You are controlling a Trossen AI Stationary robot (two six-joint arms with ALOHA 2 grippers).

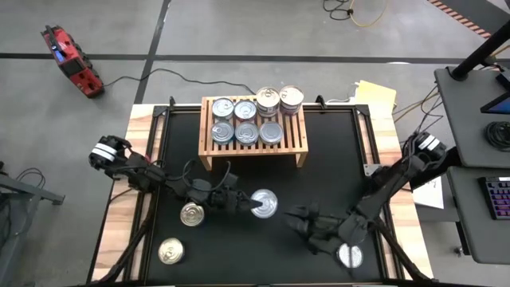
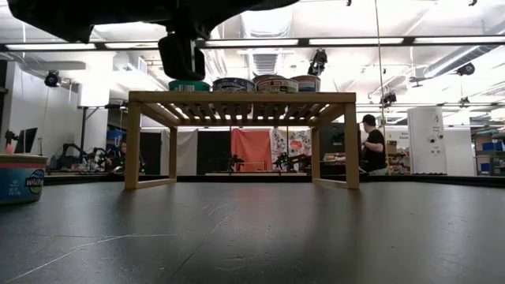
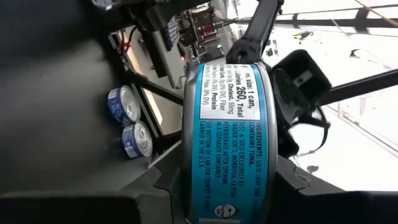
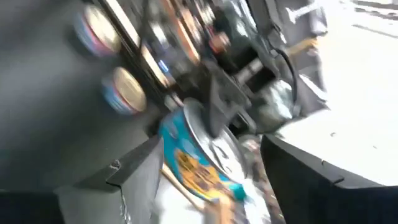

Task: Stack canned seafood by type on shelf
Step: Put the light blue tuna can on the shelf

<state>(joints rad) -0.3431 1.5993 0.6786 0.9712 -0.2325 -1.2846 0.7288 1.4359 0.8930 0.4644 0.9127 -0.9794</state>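
The left pincer (image 1: 253, 207) is clamped on a blue-labelled tin (image 1: 264, 202) mid-table, in front of the shelf (image 1: 253, 148); the right pincer (image 1: 296, 221), fingers apart and empty, sits just beside it, tin toward the left arm

Blue-labelled can (image 3: 229, 137) — "size: 1 can", "260", "Protein", "CONTAINS TUNA", second can (image 2: 17, 178) at table edge — label unreadable
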